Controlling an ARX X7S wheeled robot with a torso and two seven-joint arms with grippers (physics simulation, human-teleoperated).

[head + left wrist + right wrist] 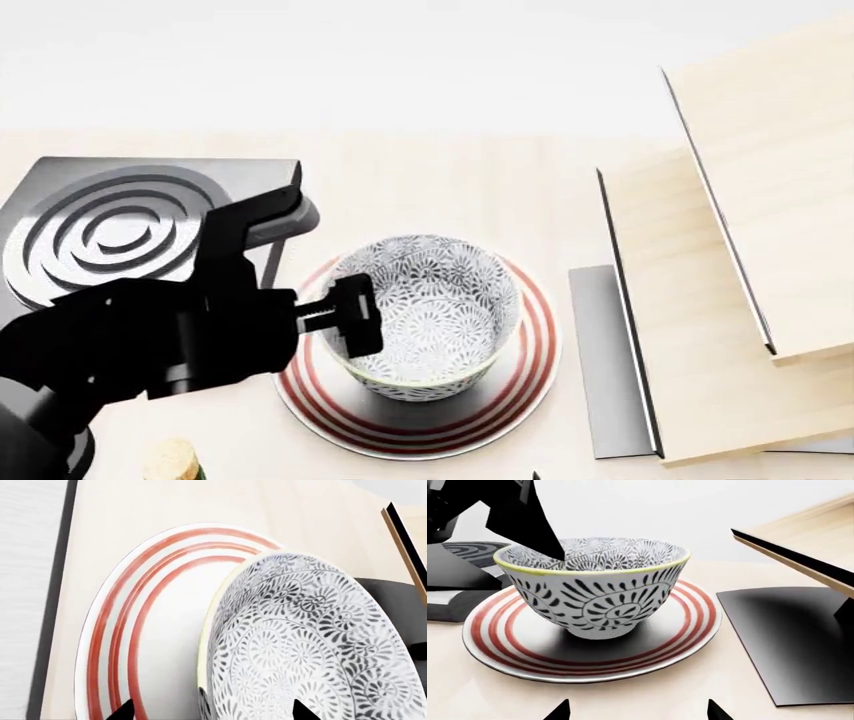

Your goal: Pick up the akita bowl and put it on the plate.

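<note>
The akita bowl (430,300), white with a dense grey-black flower pattern, stands upright in the middle of the plate (529,370), which is white with thin red rings. My left gripper (354,320) is open at the bowl's left side. In the left wrist view its two tips straddle the rim of the bowl (307,630), one over the plate (113,610) and one inside the bowl. From the right wrist view one black left finger (527,515) reaches down inside the bowl (600,600). My right gripper (637,711) is open and empty, a little short of the plate (684,625).
A dark grey stove burner (120,225) with raised rings sits left of the plate. Light wooden boards (747,200) stand stepped at the right, with a dark grey flat panel (607,350) beside the plate. A small cork-coloured object (171,462) lies at the front left.
</note>
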